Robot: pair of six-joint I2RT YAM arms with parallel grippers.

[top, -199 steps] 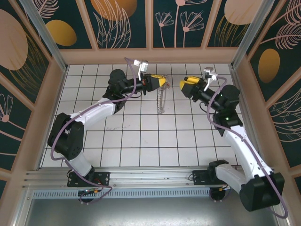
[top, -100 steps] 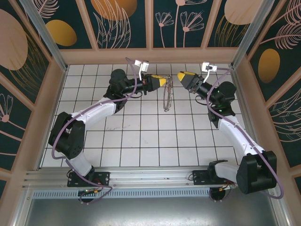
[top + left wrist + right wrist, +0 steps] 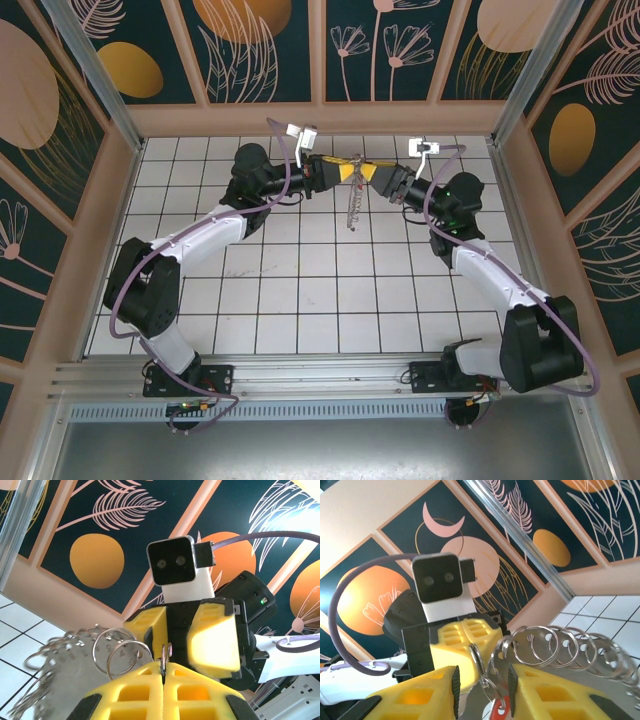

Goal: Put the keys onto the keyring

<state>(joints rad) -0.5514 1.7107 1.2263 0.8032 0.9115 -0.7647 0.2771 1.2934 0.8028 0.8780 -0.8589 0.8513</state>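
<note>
Tabletop, from above: the tiled tabletop carries nothing loose; both arms meet in the air near the middle of its far edge.
Ringed plate, from above: the ringed plate hangs straight down from the meeting point, clear of the tiles.
Claws, from above: the left claw and the right claw stand tip to tip, almost touching.
Left claw, left wrist view: the left claw is fully closed, pinching a small ring at its very tip.
Ringed plate, left wrist view: the ringed plate spills off to the left of that pinch, separate rings through holes along its edge.
Right claw, left wrist view: the right claw faces it head-on, its jaws apart on either side of the small ring.
Right claw, right wrist view: the right claw is partly open and straddles linked rings and a red piece; I cannot tell whether the pads touch them.
Ringed plate, right wrist view: the ringed plate trails off to the right.
Handling: light, stiff, slick metal that probably swings and twists freely; a single ring is best pinched flat across its wire, close to the split.
</note>
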